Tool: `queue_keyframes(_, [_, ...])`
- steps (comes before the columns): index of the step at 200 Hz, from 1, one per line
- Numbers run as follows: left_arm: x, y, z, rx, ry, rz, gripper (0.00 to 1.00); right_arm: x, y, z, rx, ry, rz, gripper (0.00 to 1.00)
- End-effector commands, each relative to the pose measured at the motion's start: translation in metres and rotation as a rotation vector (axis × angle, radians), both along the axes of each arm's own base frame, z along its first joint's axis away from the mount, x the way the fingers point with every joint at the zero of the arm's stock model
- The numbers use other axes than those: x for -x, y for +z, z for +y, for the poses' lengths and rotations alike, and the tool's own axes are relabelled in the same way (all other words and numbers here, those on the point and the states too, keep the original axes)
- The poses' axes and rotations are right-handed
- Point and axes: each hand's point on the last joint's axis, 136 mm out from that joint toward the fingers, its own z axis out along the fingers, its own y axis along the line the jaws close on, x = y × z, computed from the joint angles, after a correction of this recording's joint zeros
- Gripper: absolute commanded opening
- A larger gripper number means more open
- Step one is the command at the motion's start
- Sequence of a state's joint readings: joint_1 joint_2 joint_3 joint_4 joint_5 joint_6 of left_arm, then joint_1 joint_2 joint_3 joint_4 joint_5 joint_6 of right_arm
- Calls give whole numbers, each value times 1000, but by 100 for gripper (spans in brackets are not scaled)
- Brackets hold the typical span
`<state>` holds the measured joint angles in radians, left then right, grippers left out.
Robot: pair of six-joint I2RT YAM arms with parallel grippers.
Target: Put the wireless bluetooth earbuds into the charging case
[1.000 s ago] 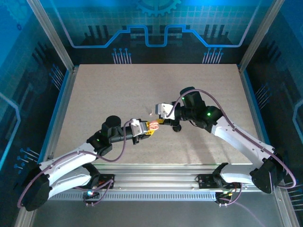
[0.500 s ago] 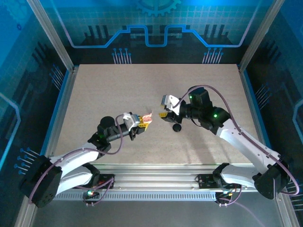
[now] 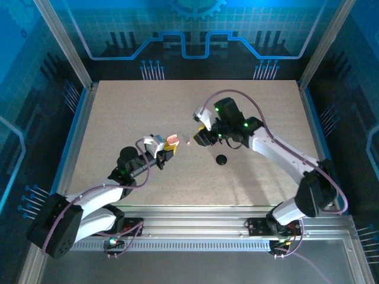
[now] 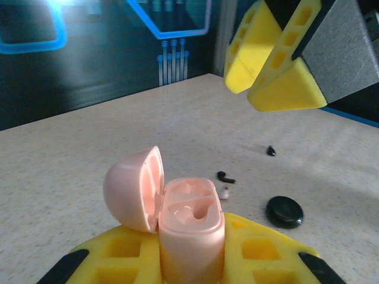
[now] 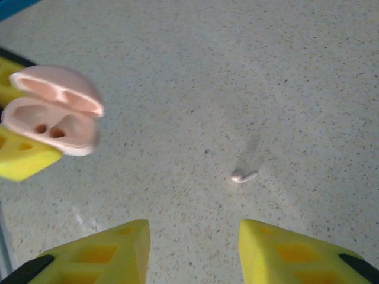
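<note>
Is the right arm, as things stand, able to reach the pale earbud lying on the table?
Probably yes. The pale earbud lies ahead of the right fingers, which stand apart, with nothing in the way; the pink case is off to one side.

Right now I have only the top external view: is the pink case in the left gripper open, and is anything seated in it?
Observer: It is open. On the left wrist view the pink case, clamped in the left gripper, has both wells empty.
Operator: Where is the pale earbud relative to my right fingers?
Observer: On the right wrist view the pale earbud lies on the table just ahead of the open right gripper, untouched.
Operator: Any black parts loose?
Observer: The left wrist view shows a black earbud on the table beyond the pink case, apart from the round black case.
</note>
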<state>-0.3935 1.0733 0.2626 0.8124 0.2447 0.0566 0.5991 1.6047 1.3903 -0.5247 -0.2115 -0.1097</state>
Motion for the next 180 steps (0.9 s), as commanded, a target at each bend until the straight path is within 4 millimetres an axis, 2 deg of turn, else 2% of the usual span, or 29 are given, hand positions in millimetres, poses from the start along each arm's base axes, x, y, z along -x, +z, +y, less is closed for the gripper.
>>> queue_keyframes(1, [-8, 6, 26, 34, 117, -3, 18, -4, -17, -5, 69, -13, 70, 45])
queue_keyframes(31, [-9, 5, 43, 54, 148, 16, 18, -8, -26, 11, 121, 230, -45, 46])
queue_keyframes(59, [-11, 4, 53, 52, 180, 20, 17, -6, -44, 15, 194, 500, -172, 47])
queue_keyframes(98, [-14, 2, 61, 48, 207, 28, 16, -17, -72, 17, 223, 787, -306, 48])
queue_keyframes(144, [-18, -3, 66, 35, 225, 34, 16, -41, -106, 23, 311, 990, -342, 48])
queue_keyframes(180, [-19, -3, 70, 25, 239, 28, 16, -49, -128, 21, 367, 1084, -312, 48])
